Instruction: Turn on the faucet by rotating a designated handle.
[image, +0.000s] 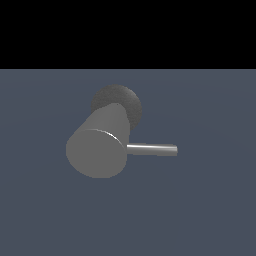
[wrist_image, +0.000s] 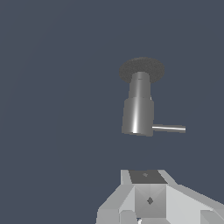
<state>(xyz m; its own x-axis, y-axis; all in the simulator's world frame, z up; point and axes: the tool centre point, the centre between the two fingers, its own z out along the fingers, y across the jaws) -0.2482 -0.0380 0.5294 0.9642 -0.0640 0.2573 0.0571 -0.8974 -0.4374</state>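
The faucet (image: 97, 150) is seen standing on its darker base, well apart from the gripper (wrist_image: 146, 205). Its slim, rigid, probably slippery handle (image: 152, 149) is best pushed near the free tip. The jaws' state cannot be told.

The faucet (image: 100, 145) stands on its base (image: 125, 102). The handle (image: 152, 149) juts sideways from the faucet's upper end toward the exterior view's right. In the wrist view the hand (wrist_image: 148, 201) sits well apart from the faucet.
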